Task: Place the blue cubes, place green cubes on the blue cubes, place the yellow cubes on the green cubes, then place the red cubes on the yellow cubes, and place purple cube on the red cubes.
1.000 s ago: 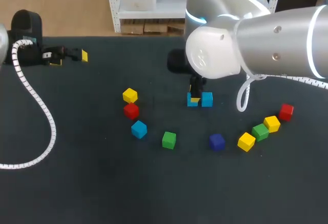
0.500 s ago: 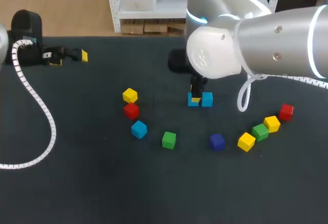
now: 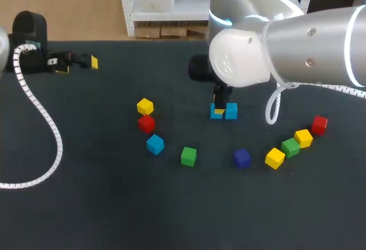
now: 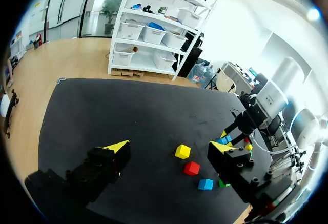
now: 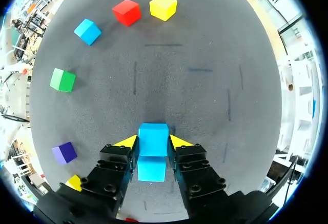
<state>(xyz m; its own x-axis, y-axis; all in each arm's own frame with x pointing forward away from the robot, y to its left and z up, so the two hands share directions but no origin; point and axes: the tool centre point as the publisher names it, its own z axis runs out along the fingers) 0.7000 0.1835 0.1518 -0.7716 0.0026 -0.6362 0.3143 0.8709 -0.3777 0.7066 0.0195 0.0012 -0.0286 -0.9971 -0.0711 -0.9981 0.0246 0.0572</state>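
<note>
Blue on black: the right gripper [image 5: 152,143] pinches a blue cube [image 5: 152,139] between its yellow tips, flat on the table [image 3: 103,204] and just short of a second blue cube [image 5: 151,168] that lies farther back in the gap between the fingers. From the head view the pair sits just right of centre.

This looks like the opening step, laying the blue base. The next move probably calls for the fingers to part and lift straight up without nudging either block, then fetch the third blue cube [image 3: 155,144], lower left of centre.

A cube has no long axis of its own. The two together make a short row that runs left to right in the head view and lies in line with the gap between the fingers in the wrist view, faces square to the pads.

The left gripper [image 4: 169,147] hangs spread and empty at the head view's upper left, well apart from the green, yellow, red and purple cubes waiting their turn.
</note>
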